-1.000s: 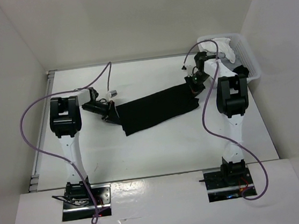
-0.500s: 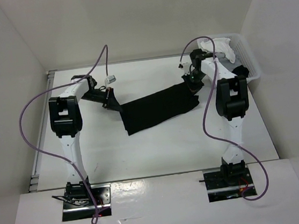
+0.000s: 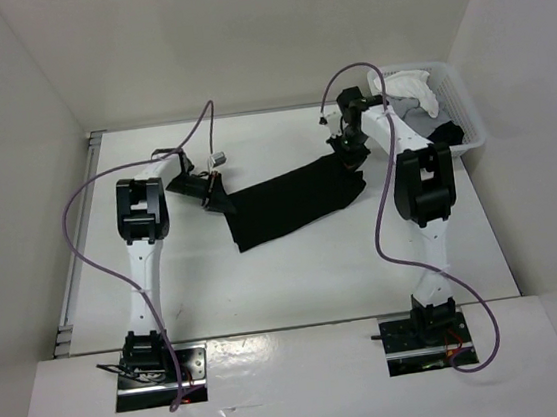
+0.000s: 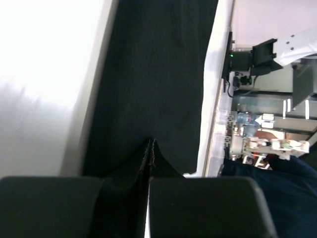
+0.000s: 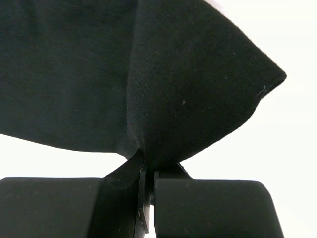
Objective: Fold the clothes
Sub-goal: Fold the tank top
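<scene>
Black top lies as a long slanted band across the middle of the tabletop, toward the far edge, spanning between both grippers. Left gripper: jaws fully closed, resting on the band's left end; the wrist view shows closed, empty fingertips over the fabric. Right gripper: jaws closed on the right end, with a fold of cloth bunched up from the pinch. Cannot tell whether the band's middle rests on the surface. White basket at far right corner, white cloth inside.
</scene>
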You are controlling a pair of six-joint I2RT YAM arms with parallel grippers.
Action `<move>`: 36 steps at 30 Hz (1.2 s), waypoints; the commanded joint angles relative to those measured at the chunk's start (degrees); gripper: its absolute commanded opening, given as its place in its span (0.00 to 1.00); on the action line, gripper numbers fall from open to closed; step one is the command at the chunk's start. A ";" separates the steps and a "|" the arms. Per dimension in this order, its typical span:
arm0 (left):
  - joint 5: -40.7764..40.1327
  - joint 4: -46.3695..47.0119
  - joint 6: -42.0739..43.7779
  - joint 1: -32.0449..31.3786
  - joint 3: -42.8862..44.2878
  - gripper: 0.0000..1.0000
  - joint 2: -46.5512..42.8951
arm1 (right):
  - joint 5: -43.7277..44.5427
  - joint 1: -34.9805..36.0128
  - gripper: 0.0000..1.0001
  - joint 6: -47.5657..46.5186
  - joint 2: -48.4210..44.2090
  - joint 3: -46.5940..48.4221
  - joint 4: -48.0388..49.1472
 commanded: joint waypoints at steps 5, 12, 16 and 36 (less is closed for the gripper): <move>0.09 6.58 -4.74 -4.76 1.13 0.00 0.86 | 3.32 1.09 0.00 0.58 -3.26 6.53 -2.54; -1.67 10.69 -8.51 -5.30 -0.36 0.00 -0.54 | 5.87 5.48 0.00 0.58 -4.57 9.44 -4.90; -5.09 17.38 -15.00 -5.30 -5.36 0.00 -4.75 | 7.46 8.82 0.00 0.58 -5.80 11.10 -4.91; -8.44 22.40 -19.50 -5.82 -9.15 0.00 -6.52 | 10.36 21.91 0.00 0.06 -5.81 12.52 -7.72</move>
